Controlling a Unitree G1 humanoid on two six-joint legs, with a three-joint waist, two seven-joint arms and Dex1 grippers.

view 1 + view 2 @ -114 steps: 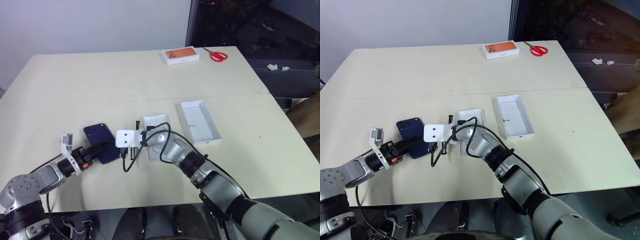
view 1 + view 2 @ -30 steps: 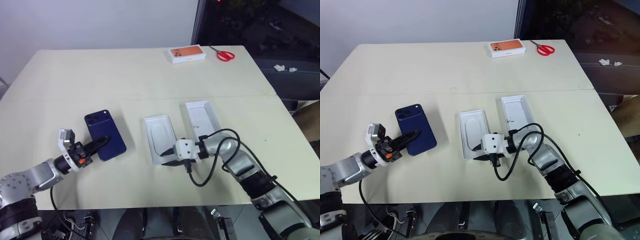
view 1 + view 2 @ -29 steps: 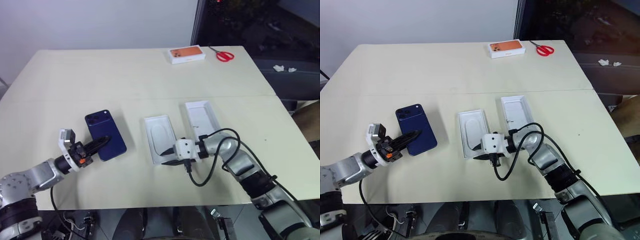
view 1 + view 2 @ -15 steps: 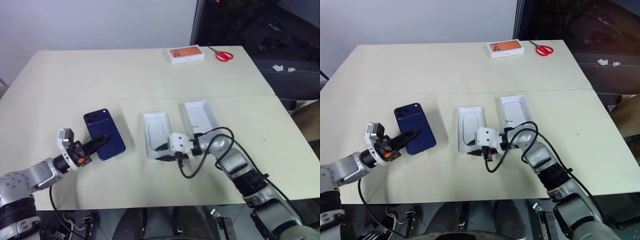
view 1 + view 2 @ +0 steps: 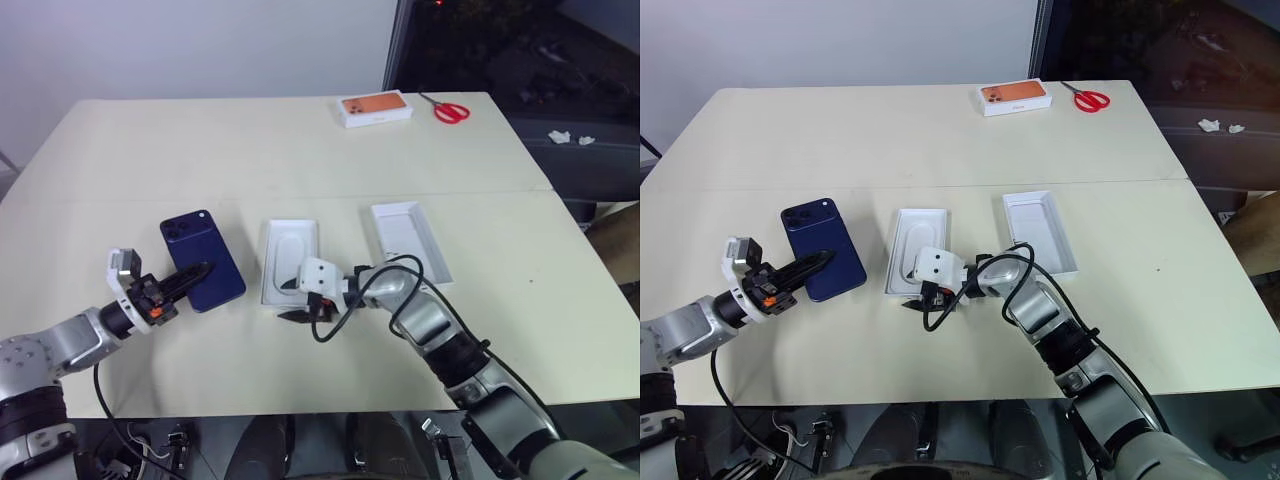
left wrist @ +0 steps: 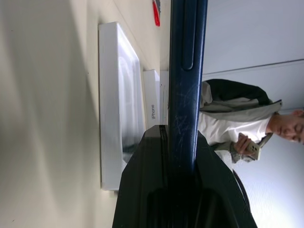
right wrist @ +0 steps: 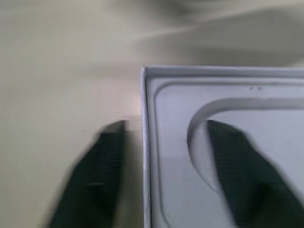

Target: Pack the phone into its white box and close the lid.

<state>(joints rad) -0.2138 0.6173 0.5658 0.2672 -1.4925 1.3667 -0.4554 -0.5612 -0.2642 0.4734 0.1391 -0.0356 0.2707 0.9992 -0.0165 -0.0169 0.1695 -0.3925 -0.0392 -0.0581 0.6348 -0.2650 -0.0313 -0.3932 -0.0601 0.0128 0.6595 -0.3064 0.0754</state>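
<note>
Navy phone [image 5: 202,261], at nine o'clock of the white box [image 5: 289,262], pinched in the left gripper [image 5: 197,271]. Right gripper [image 7: 164,175] spread, fingers straddling the box's near rim. Lid [image 5: 409,241] at three o'clock.

White box [image 5: 290,262] slid leftward toward the phone [image 5: 203,261], right tool [image 5: 292,300] now spread astride its rim.

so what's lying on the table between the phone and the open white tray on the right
In the left eye view, a white tray with a rounded recess lies between the phone and the open white tray, with the right gripper open at its near end.
</note>
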